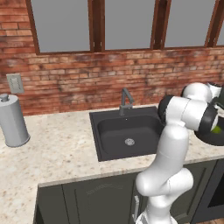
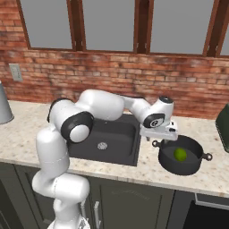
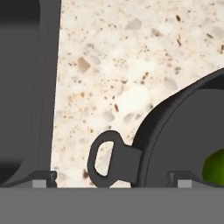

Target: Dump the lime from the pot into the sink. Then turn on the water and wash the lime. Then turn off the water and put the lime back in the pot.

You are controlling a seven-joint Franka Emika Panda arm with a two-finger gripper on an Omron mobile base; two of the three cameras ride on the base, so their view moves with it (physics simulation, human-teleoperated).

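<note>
The pincer (image 2: 160,135) is wide open above the pot's (image 2: 180,155) ear handle (image 3: 107,159). The pot looks hard and heavy; grab that handle. The lime (image 2: 180,154) would roll.

Even, bright rendered light, soft faint shadows, no glare, slightly coarse low resolution, hand view softly blurred

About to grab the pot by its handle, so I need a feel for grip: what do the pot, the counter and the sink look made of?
Pot: dark grey metal, likely, matte with a faint sheen on its rim and loop handle.
Counter: polished speckled stone, beige with brown flecks, granite-like.
Sink: black, matte, composite or coated metal; hard to tell. Its drain looks like bright metal.
</note>
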